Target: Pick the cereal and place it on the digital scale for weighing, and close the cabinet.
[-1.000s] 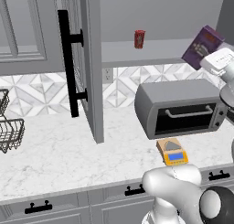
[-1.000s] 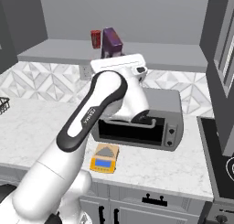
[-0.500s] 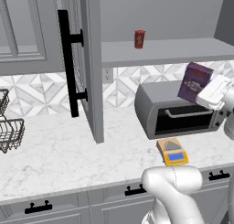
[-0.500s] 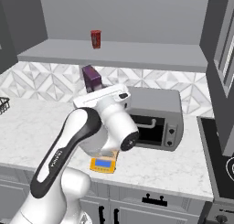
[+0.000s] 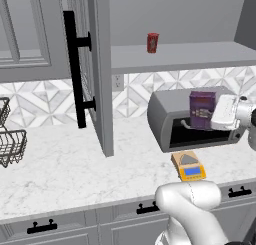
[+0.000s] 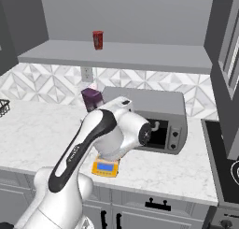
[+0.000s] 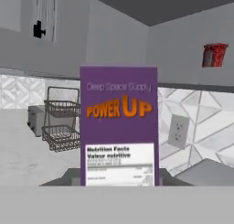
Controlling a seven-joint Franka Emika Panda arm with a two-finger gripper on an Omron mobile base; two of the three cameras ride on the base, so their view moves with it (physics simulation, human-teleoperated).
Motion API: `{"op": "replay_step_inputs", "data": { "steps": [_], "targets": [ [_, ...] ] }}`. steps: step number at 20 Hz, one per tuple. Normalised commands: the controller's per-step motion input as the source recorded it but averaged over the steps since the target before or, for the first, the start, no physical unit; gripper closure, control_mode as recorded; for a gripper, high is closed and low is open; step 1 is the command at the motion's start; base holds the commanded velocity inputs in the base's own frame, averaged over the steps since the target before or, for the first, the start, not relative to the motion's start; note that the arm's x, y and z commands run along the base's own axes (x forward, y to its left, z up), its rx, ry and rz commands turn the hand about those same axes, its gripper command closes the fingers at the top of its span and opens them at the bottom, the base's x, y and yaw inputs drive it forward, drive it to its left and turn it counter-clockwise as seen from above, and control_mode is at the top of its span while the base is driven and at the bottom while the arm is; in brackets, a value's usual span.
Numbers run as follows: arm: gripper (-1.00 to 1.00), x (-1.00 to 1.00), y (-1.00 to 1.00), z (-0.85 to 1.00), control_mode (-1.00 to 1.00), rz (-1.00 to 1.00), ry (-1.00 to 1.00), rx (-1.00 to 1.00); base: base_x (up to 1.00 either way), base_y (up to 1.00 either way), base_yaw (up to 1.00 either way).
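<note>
Gripper [image 5: 216, 114] clenched on the cereal [image 5: 201, 109], box upright in the air before the toaster oven [image 5: 170, 111], above the scale [image 5: 188, 165] and apart from it; same box [image 7: 119, 127] close in the hand view, purple face reading "POWER UP"; scale flat on the bench [image 5: 65, 164] at its front edge; cabinet [image 5: 98, 69] door swung open, black bar handle [image 5: 73, 69] outward; red can [image 5: 152, 42] on the shelf [image 5: 185, 54]; wire basket [image 5: 9, 139] at far left.
</note>
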Motion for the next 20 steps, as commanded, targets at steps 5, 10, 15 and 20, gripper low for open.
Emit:
{"op": "replay_step_inputs", "data": {
  "steps": [5,10,15,20],
  "targets": [
    [1.00,0.33,-0.16,-0.68,-1.00,0.15,0.11,0.01,0.00,0.00,0.00],
    [1.00,0.15,-0.03,-0.74,-1.00,0.05,0.12,0.01,0.00,0.00,0.00],
    [1.00,0.17,-0.07,-0.65,-1.00,0.10,0.05,0.02,0.00,0.00,0.00],
    [1.00,0.03,-0.06,-0.55,-1.00,0.12,-0.01,0.10,0.00,0.00,0.00]
  ]
}}
